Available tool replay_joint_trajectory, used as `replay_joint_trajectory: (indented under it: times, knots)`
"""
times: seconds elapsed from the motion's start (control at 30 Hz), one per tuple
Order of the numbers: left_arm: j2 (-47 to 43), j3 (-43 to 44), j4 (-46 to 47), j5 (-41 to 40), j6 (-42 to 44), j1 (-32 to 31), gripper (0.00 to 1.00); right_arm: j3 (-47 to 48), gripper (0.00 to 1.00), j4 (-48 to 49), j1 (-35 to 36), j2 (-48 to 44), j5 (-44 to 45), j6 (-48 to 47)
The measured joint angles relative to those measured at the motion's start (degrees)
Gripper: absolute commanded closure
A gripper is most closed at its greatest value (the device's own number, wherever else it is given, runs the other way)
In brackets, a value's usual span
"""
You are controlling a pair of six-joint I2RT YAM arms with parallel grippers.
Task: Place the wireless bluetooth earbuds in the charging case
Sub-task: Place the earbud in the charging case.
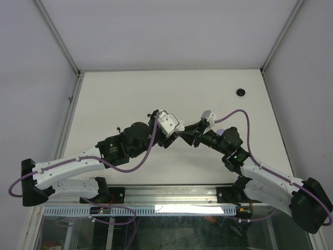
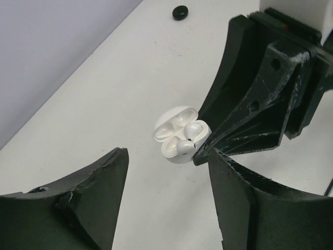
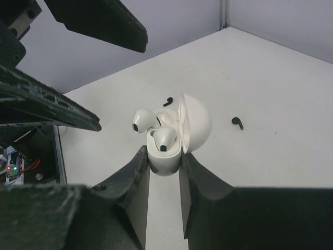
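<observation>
The white charging case (image 3: 165,159) is held open above the table with its lid (image 3: 195,122) up, and my right gripper (image 3: 163,156) is shut on its base. One white earbud (image 3: 165,139) sits in a case well. A second white earbud (image 3: 144,120) lies tilted on the case's rim, partly out of its well. My left gripper (image 2: 167,153) is open and holds nothing, its fingers just short of the case (image 2: 179,135). Two tiny black earbuds (image 3: 167,101) (image 3: 238,123) lie on the table beyond the case. In the top view both grippers (image 1: 176,136) (image 1: 189,136) meet at mid-table and partly hide the case.
A small round black puck (image 1: 241,91) lies at the table's far right, also in the left wrist view as a black puck (image 2: 180,12). Pale walls close the table (image 1: 130,99) at the back and both sides. A metal rail (image 1: 171,195) runs along the near edge.
</observation>
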Motion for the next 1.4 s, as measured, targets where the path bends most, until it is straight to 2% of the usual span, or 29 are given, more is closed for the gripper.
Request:
replay_joint_trajectory:
  times: [0.27, 0.5, 0.9, 1.4]
  knots:
    - [1.1, 3.0, 0.0, -6.7, -10.7, 0.0, 0.28, 0.0, 1.0, 0.5, 0.0, 0.0, 1.1, 0.0]
    - [3.3, 3.8, -0.1, -8.8, -15.4, 0.1, 0.25, 0.0, 1.0, 0.7, 0.0, 0.0, 1.9, 0.1]
    - [6.0, 3.8, -1.9, -10.4, -18.5, 0.9, 0.25, 0.0, 1.0, 0.7, 0.0, -1.3, 2.1, 0.2]
    - [3.6, 3.0, -3.7, -11.1, -20.7, 3.7, 0.25, 0.0, 1.0, 0.7, 0.0, -1.3, 2.5, 0.2]
